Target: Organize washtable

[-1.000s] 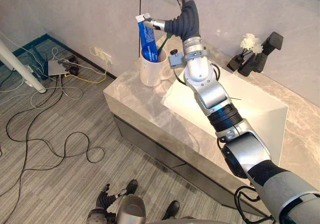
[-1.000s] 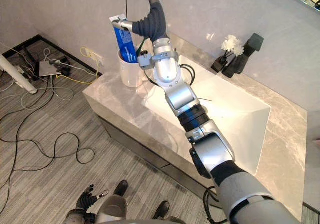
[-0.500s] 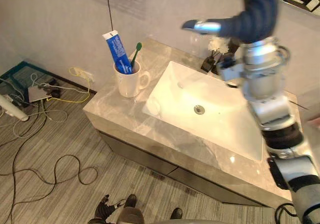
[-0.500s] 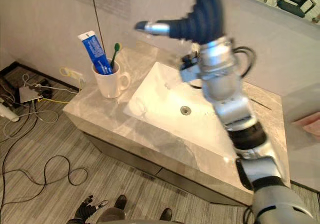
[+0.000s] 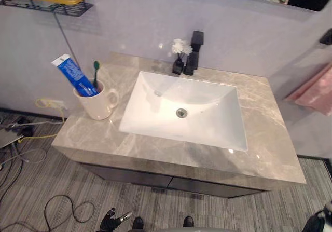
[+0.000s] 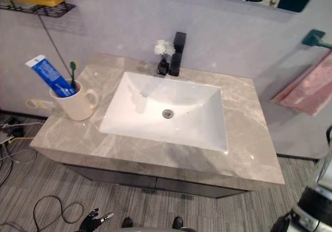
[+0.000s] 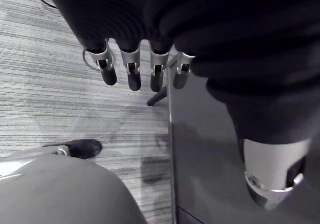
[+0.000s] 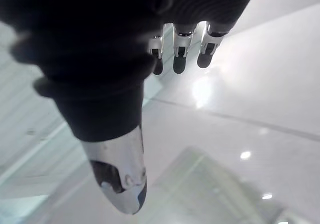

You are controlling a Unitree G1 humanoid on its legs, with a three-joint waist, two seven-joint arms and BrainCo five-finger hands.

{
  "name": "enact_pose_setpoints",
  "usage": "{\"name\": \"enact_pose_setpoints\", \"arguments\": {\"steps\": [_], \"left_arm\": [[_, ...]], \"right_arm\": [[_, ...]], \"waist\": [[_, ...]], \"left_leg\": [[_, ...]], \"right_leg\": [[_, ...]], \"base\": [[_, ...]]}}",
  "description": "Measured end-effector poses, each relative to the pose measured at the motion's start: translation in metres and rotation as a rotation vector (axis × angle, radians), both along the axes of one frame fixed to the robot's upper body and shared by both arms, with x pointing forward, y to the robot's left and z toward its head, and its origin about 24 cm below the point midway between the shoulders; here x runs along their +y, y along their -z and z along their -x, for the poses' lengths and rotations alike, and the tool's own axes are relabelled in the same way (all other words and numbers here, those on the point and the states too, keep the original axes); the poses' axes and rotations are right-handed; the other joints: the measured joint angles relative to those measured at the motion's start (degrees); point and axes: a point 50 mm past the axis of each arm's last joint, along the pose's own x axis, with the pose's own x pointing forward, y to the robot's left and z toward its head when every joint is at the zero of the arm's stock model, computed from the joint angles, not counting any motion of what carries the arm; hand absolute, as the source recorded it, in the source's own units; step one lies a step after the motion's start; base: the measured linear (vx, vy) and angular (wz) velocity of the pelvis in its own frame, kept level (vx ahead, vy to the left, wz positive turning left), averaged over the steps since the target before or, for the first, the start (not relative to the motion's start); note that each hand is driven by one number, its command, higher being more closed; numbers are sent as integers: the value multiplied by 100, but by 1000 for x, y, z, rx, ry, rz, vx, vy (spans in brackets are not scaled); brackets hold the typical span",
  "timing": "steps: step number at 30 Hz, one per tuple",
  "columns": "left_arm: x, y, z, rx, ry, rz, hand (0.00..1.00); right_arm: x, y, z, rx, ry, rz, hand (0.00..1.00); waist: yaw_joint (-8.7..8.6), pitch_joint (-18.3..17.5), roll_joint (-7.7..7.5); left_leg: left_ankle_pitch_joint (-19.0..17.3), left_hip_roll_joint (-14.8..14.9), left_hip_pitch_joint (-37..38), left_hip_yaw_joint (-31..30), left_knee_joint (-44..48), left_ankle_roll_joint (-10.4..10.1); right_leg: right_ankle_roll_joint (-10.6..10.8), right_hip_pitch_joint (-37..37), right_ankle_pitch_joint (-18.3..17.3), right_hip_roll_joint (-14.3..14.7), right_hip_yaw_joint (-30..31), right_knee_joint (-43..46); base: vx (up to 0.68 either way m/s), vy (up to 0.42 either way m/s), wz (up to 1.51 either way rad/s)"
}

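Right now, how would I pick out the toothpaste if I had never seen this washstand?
Find the white sink set in the grey marble counter. On the counter to its left stands a cream mug. The toothpaste is the blue tube with a white end leaning out of it, wider than the thin green toothbrush beside it.

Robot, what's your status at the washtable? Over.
Left robot hand and right robot hand open, holding nothing. Blue toothpaste tube and green toothbrush in white ceramic mug. Nothing in the way.
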Motion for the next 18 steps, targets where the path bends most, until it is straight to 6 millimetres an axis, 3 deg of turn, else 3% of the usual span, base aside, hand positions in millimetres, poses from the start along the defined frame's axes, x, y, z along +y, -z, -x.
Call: {"name": "enact_pose_setpoints", "arguments": {"steps": [3, 6, 10, 13, 15, 18], "left_arm": [[-2, 1, 1, 6, -12, 9, 0], [-4, 2, 3, 0, -69, 27, 0], [-6, 0, -2, -23, -76, 35, 0], [-12, -1, -10, -58, -100, 58, 0], [-39, 1, -20, -82, -108, 130, 0], [-51, -1, -32, -114, -102, 165, 0]], "right_arm": [[-2, 70, 18, 252, 92, -214, 0], [13, 121, 39, 426, 138, -393, 0], [43, 158, 43, 511, 74, -544, 0], [69, 198, 42, 623, -13, -703, 0], [84, 225, 46, 699, -64, -820, 0], [110, 261, 52, 853, -168, -939, 0]], "waist": [[-32, -72, 46], [-12, -115, 121], [35, -127, 145], [25, -118, 154], [40, -118, 195], [72, -104, 247]], "left_leg": [[-45, 62, 48, 175, 1, -14], [-97, 86, 137, 357, -4, -16], [-191, 133, 330, 742, 9, -23], [-299, 165, 485, 923, 91, -42], [-353, 151, 523, 1016, 118, -13], [-369, 155, 569, 1104, 112, -13]], "right_leg": [[1, -35, 12, 26, 132, -9], [5, -44, 7, 42, 265, -9], [7, -38, 2, 28, 284, 50], [0, 77, 5, -10, 171, 149], [14, 154, -6, -45, 167, 159], [27, 166, -26, -60, 130, 198]], "base": [[1, -11, -25], [14, -2, -29], [5, 12, -43], [23, 14, -26], [-16, 30, -6], [-2, 18, -5]]}}
